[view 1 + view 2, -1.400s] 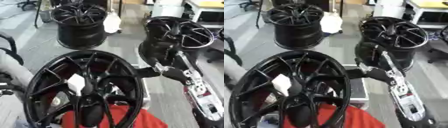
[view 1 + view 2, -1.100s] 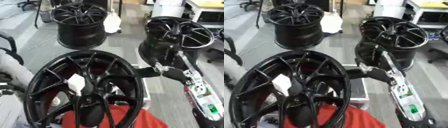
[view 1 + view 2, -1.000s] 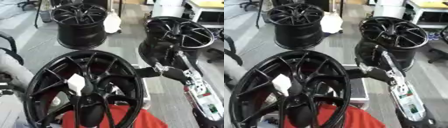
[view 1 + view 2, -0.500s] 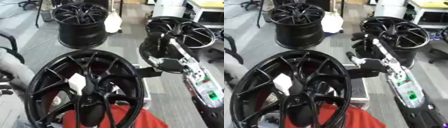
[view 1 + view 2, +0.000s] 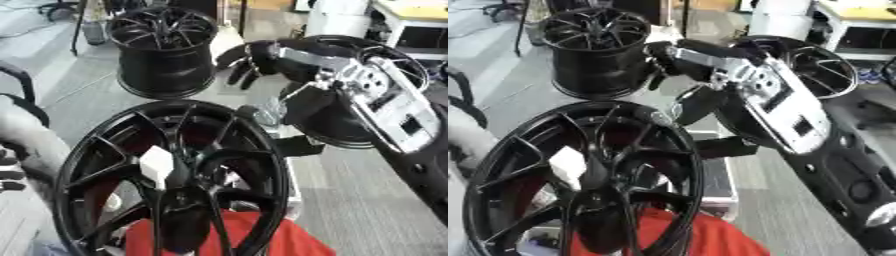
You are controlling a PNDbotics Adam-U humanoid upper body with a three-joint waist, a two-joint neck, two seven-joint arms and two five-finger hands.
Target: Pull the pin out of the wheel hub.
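Observation:
A big black wheel hub (image 5: 236, 150) stands tilted in front of me, filling the lower left of both views. A white block (image 5: 157, 166) sits on its spokes just above the centre. The small grey tip of my right thumb shows by the rim's upper edge. My right hand (image 5: 249, 60) hangs in the air above and behind that edge. It is open, with its black fingers drooping and nothing in them. Its silver forearm (image 5: 385, 100) runs down to the right. Part of my left hand (image 5: 7, 172) shows at the left edge.
A red cloth (image 5: 227, 235) lies under the hub's lower part. Another black wheel (image 5: 162, 50) stands at the back left. A third wheel (image 5: 824, 65) stands at the back right, behind my arm. A grey case (image 5: 715, 185) lies beside the hub.
My right arm has risen from beside the hub's right rim. It has swung up and left, so the hand now hangs above the rim's far edge.

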